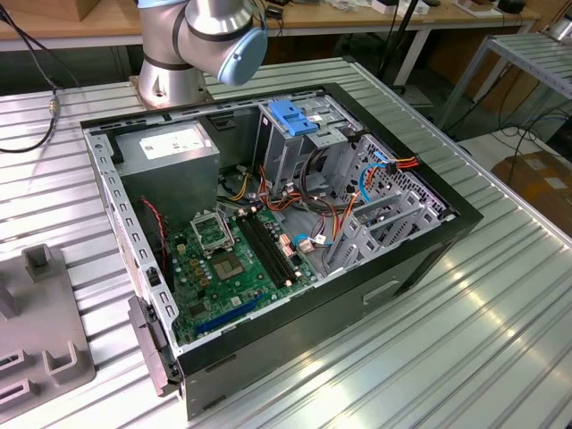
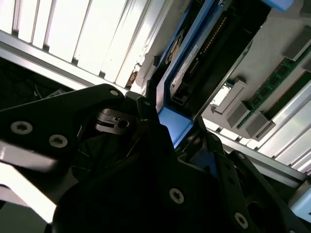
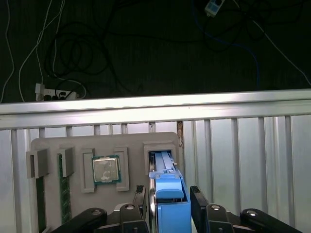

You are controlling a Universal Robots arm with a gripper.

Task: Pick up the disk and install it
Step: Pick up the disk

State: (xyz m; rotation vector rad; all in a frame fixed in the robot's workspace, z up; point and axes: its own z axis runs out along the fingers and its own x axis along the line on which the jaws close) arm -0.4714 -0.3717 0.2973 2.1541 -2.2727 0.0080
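Disk [image 3: 169,206] and gripper [image 3: 168,192] meet at the grey fixture tray [image 3: 53,143] in the first wrist view. The blue-railed drive stands on edge with its far end down in one of the tray's slots. The black fingers [image 3: 140,196] sit one on each side of it, and the jaws are drawn in narrow against its flanks so that they have hold of it. The same tray carries two green memory sticks [image 3: 41,204] in slots at one end and a processor chip [image 3: 106,170] in a square pocket between them and the disk. Past the tray's edge the ribbed metal table [image 3: 243,160] ends at a bright rail, and beyond that cables [image 3: 73,58] lie on a dark floor. In the second wrist view the blue rail of the disk [image 2: 171,125] runs up from between the dark finger bodies, with the grey tray and a memory stick beside it. In the exterior view, a corner of the tray [image 1: 45,344] lies at the exterior view's left on the table. Next comes the arm's [image 1: 201,36] base at the table's far side, then the open computer case [image 1: 420,268] lying on its side. Inside the case are a power supply [image 1: 170,152], a green motherboard [image 1: 223,259] and a metal drive cage [image 1: 308,147] topped by a blue latch [image 1: 295,116], with coloured wires toward the exterior view's right.
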